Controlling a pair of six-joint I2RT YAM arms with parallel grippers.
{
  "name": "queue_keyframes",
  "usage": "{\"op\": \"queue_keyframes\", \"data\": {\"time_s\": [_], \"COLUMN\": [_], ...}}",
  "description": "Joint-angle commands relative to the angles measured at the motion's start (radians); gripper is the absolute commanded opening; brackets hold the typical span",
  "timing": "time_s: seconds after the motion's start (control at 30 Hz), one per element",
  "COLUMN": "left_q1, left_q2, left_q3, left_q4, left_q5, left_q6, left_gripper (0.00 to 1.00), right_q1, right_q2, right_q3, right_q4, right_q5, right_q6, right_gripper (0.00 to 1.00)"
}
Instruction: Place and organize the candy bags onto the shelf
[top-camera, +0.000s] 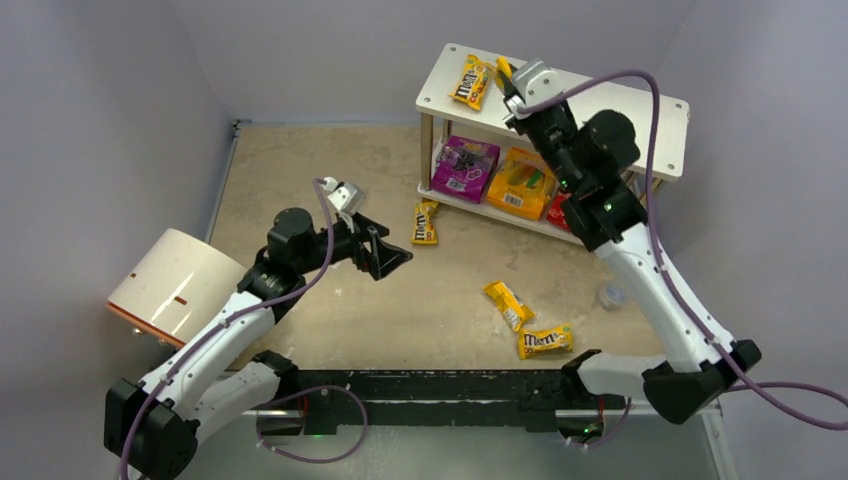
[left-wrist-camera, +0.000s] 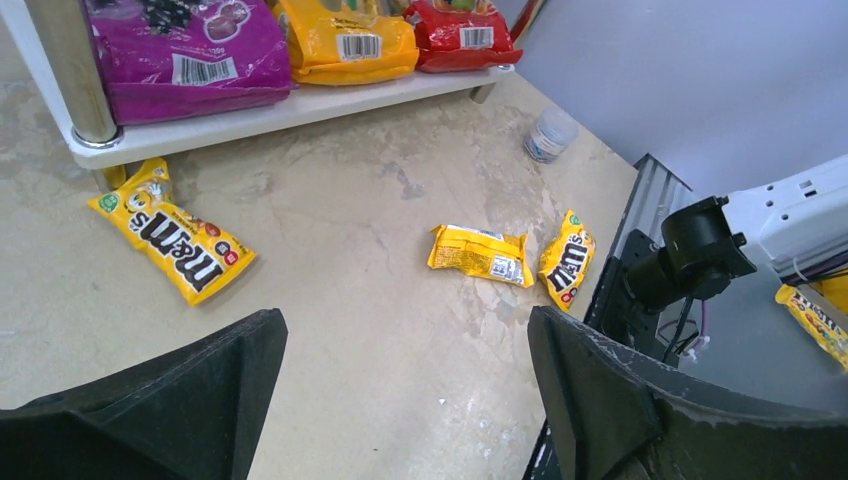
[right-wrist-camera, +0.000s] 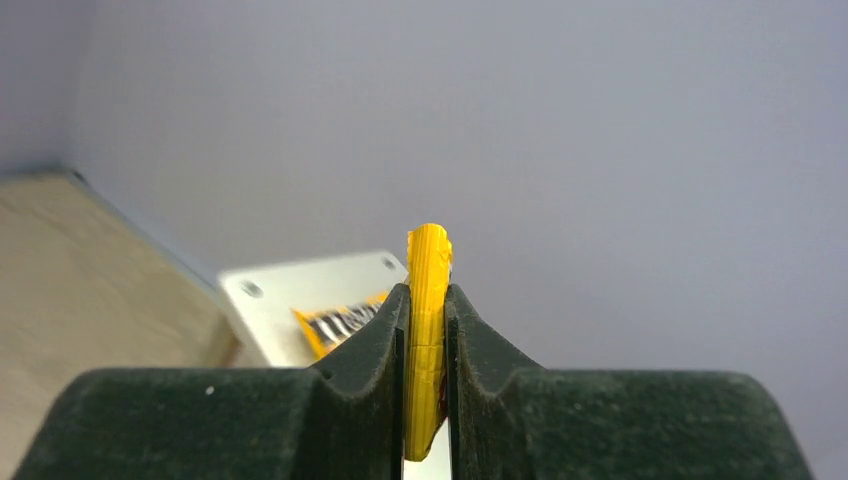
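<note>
While the right gripper (right-wrist-camera: 427, 310) pinches a yellow M&M's packet (right-wrist-camera: 429, 255) over the shelf (top-camera: 440, 97), upper right, the left gripper (left-wrist-camera: 408, 330) gapes empty mid-left.

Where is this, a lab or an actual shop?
Most likely a lab test cell, not a shop: bare walls box in a small table, both arms mount on a dark rail, and the display is one two-tier shelf with candy bags.

red pouch (top-camera: 557, 212): mostly behind right arm (top-camera: 650, 272) | purple pouch (left-wrist-camera: 180, 55): top cropped | shelf (right-wrist-camera: 300, 280): blurred
</note>
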Motion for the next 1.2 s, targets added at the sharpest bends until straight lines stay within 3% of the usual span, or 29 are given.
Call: {"op": "queue_keyframes", "data": {"time_s": [0.0,0.27,0.37,0.77,0.93,1.17], "left_q1": [0.004,0.003,0.003,0.003,0.003,0.003], "left_q2": [-0.008,-0.039,-0.035,-0.039,-0.044,-0.035], "left_q3": [-0.012,-0.031,-0.033,-0.037,-0.042,-0.042], "left_q4": [0.008,0.004,0.005,0.007,0.005,0.002], "left_q5": [-0.028,-0.058,-0.062,-0.045,-0.073,-0.079], "left_q6": [0.037,0.054,0.058,0.070,0.070,0.075], "left_gripper": [0.97,0.99,0.99,1.00,1.00,1.00], "right_q1": [-0.183,-0.375,-0.380,-0.411,-0.420,-0.420], "right_q2": [0.048,0.170,0.162,0.237,0.283,0.246], "right_q3": [0.000,0.003,-0.074,-0.026,0.053,0.048], "right_q4": [-0.014,-0.063,0.037,-0.122,-0.243,-0.277], "right_q5": [-0.258,-0.676,-0.696,-0.762,-0.776,-0.839], "right_q6": [-0.192,-0.321,-0.361,-0.472,-0.482,-0.429], "right_gripper": [0.14,0.07,0.09,0.15,0.29,0.73]}}
